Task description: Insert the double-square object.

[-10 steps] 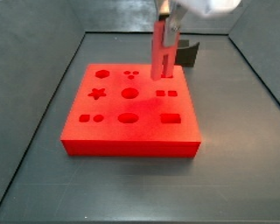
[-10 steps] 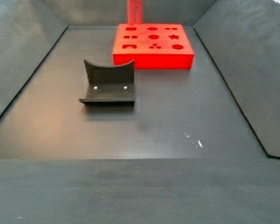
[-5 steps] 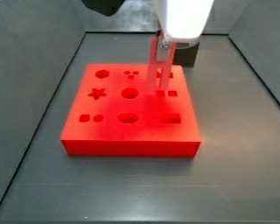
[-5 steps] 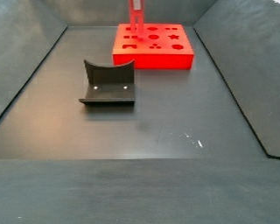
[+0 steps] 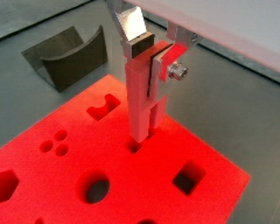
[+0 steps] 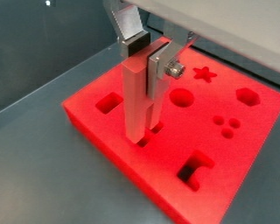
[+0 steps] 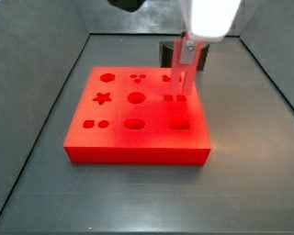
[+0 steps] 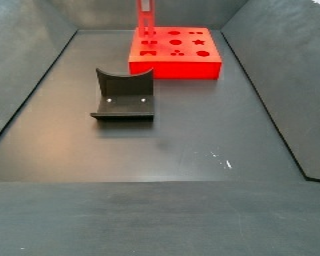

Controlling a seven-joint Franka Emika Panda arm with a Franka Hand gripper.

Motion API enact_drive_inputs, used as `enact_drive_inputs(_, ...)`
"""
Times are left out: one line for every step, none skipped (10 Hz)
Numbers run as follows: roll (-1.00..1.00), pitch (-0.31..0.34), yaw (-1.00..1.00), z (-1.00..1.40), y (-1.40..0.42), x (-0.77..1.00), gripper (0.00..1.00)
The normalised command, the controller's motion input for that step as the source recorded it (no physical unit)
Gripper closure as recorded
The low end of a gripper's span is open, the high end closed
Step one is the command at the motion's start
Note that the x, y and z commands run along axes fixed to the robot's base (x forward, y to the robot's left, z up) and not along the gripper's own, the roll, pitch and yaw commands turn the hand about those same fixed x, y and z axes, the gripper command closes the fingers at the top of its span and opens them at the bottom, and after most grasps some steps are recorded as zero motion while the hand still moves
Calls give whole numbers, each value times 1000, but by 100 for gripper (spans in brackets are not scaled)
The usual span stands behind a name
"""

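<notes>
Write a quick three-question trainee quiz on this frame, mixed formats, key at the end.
1. True or false: the gripper is empty.
2. The double-square object stands: A) upright, lower end at the red block's top face; B) flat on the floor; C) in the dark curved holder.
3. Fill in: in a side view the holder stands ____ from the block.

Key: 1 false; 2 A; 3 apart.

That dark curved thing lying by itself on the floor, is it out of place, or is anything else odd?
Nothing stands out. The dark curved holder sits undamaged, apart from the red block. The gripper holds the double-square object upright at a hole.
</notes>
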Motion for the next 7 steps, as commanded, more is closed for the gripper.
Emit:
enact_drive_inputs(93, 0, 86, 0, 0, -80, 100)
enact_drive_inputs(133, 0, 71, 0, 0, -46, 100)
enact_drive_inputs(131, 0, 0, 0, 0, -169, 100)
enact_drive_inputs(74, -13, 0, -14, -11, 0, 100)
enact_drive_inputs(116, -1, 23, -60, 0, 0, 100)
enact_drive_inputs(104, -3, 54, -71, 0, 0, 100)
enact_drive_inputs(123, 0, 103, -117, 0, 100, 100)
